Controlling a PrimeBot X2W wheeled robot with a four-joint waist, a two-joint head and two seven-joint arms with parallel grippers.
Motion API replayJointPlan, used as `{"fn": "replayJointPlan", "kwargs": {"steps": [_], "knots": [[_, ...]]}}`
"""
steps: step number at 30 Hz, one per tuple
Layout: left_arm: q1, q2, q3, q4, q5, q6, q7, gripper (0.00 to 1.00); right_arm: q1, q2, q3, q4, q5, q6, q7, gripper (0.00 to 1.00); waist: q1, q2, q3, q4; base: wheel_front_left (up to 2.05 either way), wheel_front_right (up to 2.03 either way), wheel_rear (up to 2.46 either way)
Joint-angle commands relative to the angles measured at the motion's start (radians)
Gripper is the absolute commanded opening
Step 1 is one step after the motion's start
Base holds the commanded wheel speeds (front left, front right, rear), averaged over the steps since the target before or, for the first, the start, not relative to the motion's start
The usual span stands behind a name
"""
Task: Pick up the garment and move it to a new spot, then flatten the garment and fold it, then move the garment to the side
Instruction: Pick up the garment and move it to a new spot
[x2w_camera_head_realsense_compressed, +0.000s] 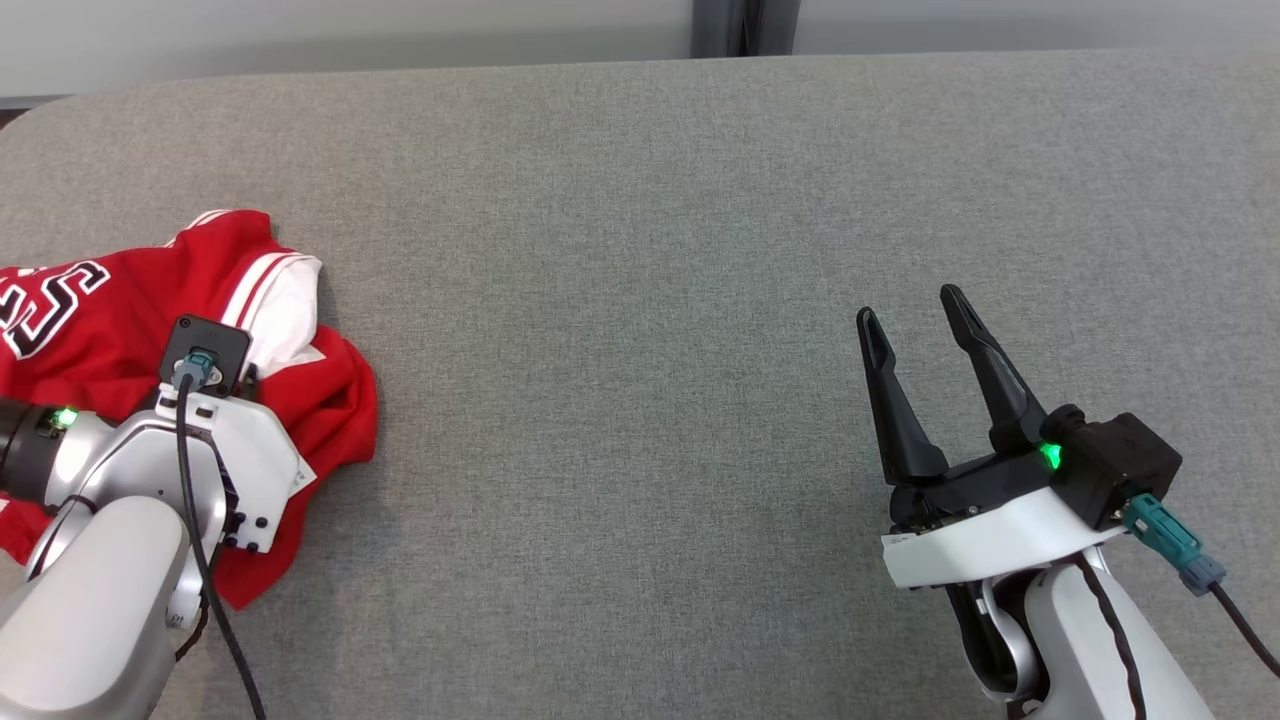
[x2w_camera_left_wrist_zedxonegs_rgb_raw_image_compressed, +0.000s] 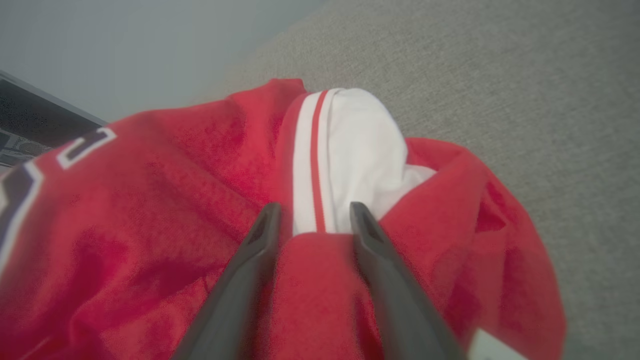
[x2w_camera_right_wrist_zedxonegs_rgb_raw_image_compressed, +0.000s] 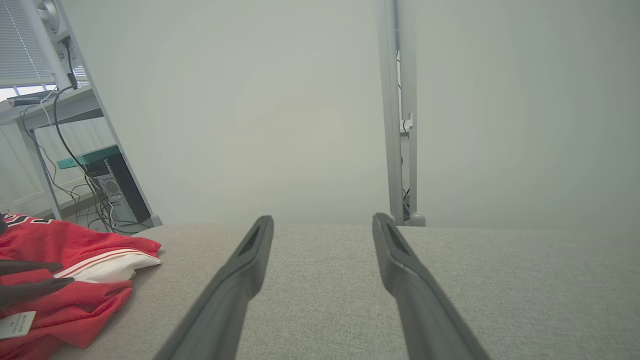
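Note:
The garment (x2w_camera_head_realsense_compressed: 100, 330) is a red jersey with white striped trim and dark lettering, lying crumpled at the left edge of the grey cloth-covered table (x2w_camera_head_realsense_compressed: 640, 250). My left gripper (x2w_camera_left_wrist_zedxonegs_rgb_raw_image_compressed: 313, 215) points down into the garment (x2w_camera_left_wrist_zedxonegs_rgb_raw_image_compressed: 150, 200), its jaws apart with a raised red fold between the fingers. In the head view the left wrist hides those fingers. My right gripper (x2w_camera_head_realsense_compressed: 910, 305) hovers open over bare table at the right, far from the jersey, with nothing between its fingers. The right wrist view shows the right gripper (x2w_camera_right_wrist_zedxonegs_rgb_raw_image_compressed: 322, 222) open and the garment (x2w_camera_right_wrist_zedxonegs_rgb_raw_image_compressed: 85, 245) at the far left.
A white label (x2w_camera_right_wrist_zedxonegs_rgb_raw_image_compressed: 15, 325) sticks out at the jersey's near hem. Beyond the table's far edge stand a pale wall, a metal post (x2w_camera_right_wrist_zedxonegs_rgb_raw_image_compressed: 400, 150) and a shelf with cables and a computer (x2w_camera_right_wrist_zedxonegs_rgb_raw_image_compressed: 115, 190). Wide bare table lies between the two arms.

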Motion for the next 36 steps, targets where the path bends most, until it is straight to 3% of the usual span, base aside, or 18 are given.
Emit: {"fn": "replayJointPlan", "kwargs": {"steps": [1,7,16,20,28,36], "knots": [[0.010,0.014,0.008,-0.015,-0.001,0.010,-0.029,0.00,-0.007,-0.007,-0.002,-0.002,0.007,0.000,-0.006,1.00,0.0000,0.0000,-0.003,0.000,0.00,0.00,0.00],[0.026,0.016,0.048,-0.049,0.002,0.049,-0.173,0.00,-0.001,-0.007,-0.003,0.000,0.004,0.000,-0.006,1.00,0.0000,0.0000,-0.018,0.002,0.00,0.00,0.00],[-0.010,0.015,0.181,-0.135,-0.038,0.108,-0.474,0.00,0.028,-0.007,-0.002,0.014,-0.005,0.000,-0.006,1.00,0.0000,0.0000,-0.074,0.002,0.00,0.00,0.00],[-0.066,0.041,0.215,-0.181,-0.033,0.098,-0.540,0.00,0.035,-0.007,0.004,0.017,-0.004,0.000,-0.006,1.00,0.0000,0.0000,-0.097,-0.004,0.00,0.00,0.00],[-0.228,0.086,0.221,-0.243,-0.004,0.051,-0.552,0.00,0.052,-0.007,0.011,0.018,0.005,0.000,-0.006,1.00,0.0000,0.0000,-0.123,-0.031,0.00,0.00,0.00],[-0.391,0.077,0.164,-0.240,0.044,-0.010,-0.555,0.00,0.064,-0.007,0.016,0.019,0.010,0.000,-0.006,1.00,0.0000,0.0000,-0.145,-0.071,0.00,0.00,0.00]]}}
